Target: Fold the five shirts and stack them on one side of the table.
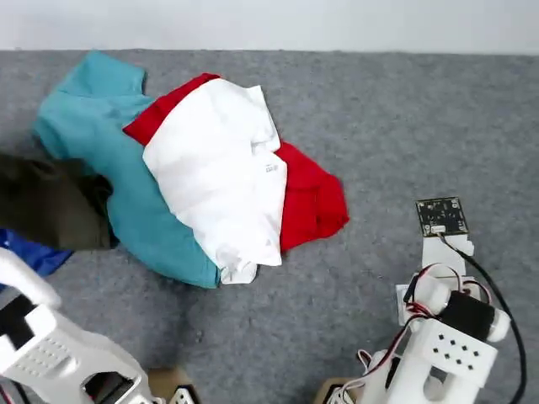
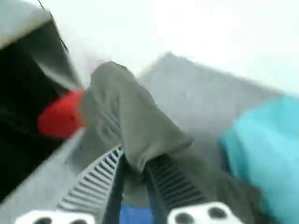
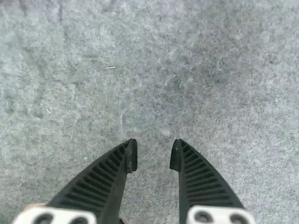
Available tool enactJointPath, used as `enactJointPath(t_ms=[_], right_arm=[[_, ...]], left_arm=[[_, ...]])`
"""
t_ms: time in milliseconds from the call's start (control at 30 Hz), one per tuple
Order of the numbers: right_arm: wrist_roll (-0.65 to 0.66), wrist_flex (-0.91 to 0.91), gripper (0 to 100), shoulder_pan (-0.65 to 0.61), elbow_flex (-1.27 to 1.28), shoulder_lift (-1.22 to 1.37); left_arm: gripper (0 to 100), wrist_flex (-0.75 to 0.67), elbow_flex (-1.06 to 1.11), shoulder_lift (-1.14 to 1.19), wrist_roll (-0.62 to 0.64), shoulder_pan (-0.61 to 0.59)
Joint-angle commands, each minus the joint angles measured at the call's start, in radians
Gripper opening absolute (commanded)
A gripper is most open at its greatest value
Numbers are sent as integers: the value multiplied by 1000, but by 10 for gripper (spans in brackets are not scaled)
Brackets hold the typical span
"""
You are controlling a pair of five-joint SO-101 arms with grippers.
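Grey felt covers the worktop [image 1: 404, 126], and on it lie five shirts, one of each colour, all bunched toward the far left part and none folded. The white shirt [image 1: 219, 168] lies uppermost in the middle of the heap, spread out and crumpled. Under it is the red shirt [image 1: 313, 202], which shows as a strip along the white one's far edge and as a wider flap on its right side. The teal shirt [image 1: 126, 206] lies to the left of these two, partly covered by the white one, with a sleeve pointing to the far edge of the felt. The dark olive shirt [image 1: 50, 202] rests across the teal one's left side and runs out past the left edge of the high view. The blue shirt [image 1: 29, 254] peeks out as a small corner just beneath the dark one.

There are two arms, one at each near corner. The left arm [image 1: 59, 353] stands at the near left, and its wrist view shows the left pincer [image 2: 134, 161] clamped on a fold of the dark olive shirt, with cloth bulging up between the two ribbed fingers. The right arm [image 1: 446, 345] stands at the near right, well apart from the heap. The right pincer [image 3: 153, 154] hangs over bare felt with its two fingers parted and nothing between them.
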Motion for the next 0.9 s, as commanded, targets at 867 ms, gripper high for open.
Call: enactJointPath(t_ms=[867], right_arm=[[-2, -7, 139, 8, 0, 8]], left_arm=[[372, 198, -31, -51, 394, 180]])
